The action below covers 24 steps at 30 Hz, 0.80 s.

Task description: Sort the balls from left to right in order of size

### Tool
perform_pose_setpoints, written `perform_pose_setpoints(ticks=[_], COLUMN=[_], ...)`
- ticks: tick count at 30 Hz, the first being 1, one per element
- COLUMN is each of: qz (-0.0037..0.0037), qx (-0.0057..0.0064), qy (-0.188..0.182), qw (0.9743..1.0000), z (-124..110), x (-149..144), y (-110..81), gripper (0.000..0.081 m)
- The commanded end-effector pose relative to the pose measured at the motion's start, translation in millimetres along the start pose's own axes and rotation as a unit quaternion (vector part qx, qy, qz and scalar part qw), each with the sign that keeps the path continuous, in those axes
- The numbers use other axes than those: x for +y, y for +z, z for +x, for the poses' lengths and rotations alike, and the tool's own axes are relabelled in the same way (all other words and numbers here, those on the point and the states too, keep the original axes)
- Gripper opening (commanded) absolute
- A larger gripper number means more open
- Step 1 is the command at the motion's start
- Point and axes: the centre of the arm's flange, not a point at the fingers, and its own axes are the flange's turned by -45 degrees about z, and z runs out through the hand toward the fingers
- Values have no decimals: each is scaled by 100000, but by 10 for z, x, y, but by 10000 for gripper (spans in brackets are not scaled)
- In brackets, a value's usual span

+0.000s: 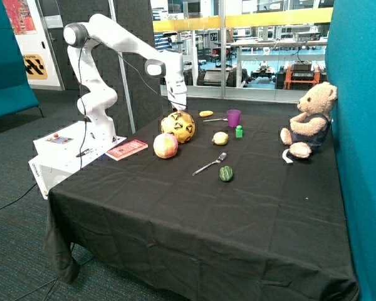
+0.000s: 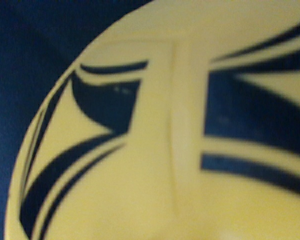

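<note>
The gripper (image 1: pixel 176 110) sat atop the yellow ball (image 1: pixel 178 126) (finger state could not be told). That ball touched the pink ball (image 1: pixel 165 145) on the table (image 1: pixel 238 213).

Pink ball (image 1: pixel 165 145) crowding yellow ball (image 1: pixel 178 126), open cloth (image 1: pixel 194 213) in front
</note>
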Motion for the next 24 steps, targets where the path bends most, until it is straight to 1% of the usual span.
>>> perform_pose_setpoints(ticks=[1, 3, 9, 13, 15, 20, 24], qz=[201, 201, 202, 203, 203, 203, 202], qx=[-225, -225, -224, -224, -223, -223, -224], qy=[237, 183, -160, -416, -628, -684, -49], qw=[99999, 99999, 99999, 99999, 99998, 99997, 100000], z=[7, 14, 102, 172, 234, 399, 556], x=[-7, -9, -10, -11, -15, -5, 49], y=[-36, -46, -145, -200, -230, -282, -311], gripper=[774, 783, 759, 757, 749, 764, 778])
